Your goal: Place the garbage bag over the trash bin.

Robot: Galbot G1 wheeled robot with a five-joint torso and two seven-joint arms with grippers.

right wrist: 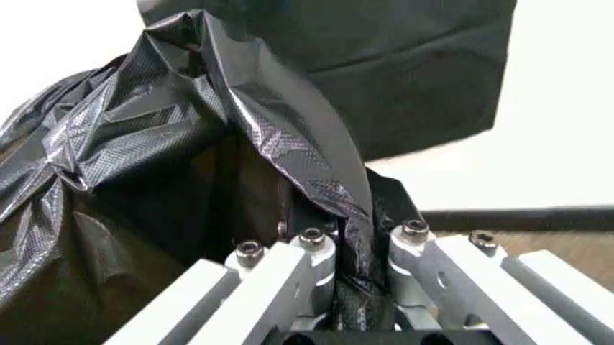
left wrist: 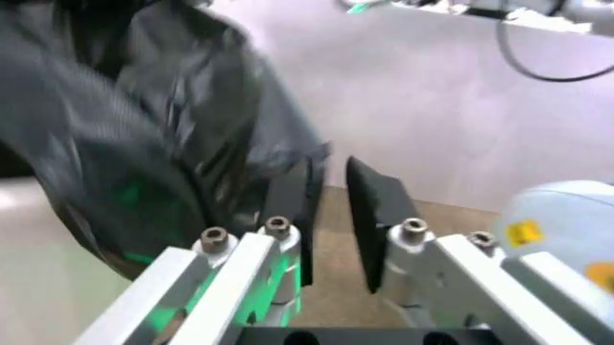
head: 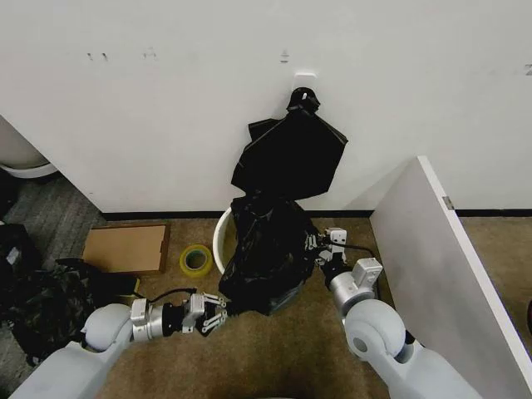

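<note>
Against the white wall, the garbage bag (head: 266,258) hangs draped over the trash bin (head: 221,238), whose cream rim shows at the bag's left. Right gripper (head: 318,245) at the bag's right edge, jaws clenched on a fold of black plastic (right wrist: 350,215). Left gripper (head: 218,312) low at the bag's lower left corner, jaws parted, nothing between them. Yellow tape roll (head: 196,260) and cardboard box (head: 126,248) sit left of the bin.

I see open carpet (head: 274,349) between my arms. The garbage bag (head: 268,253) covers the trash bin (head: 221,241); a white partition (head: 440,258) crowds my right side, tape roll (head: 196,260) and cardboard box (head: 126,248) sit left.
</note>
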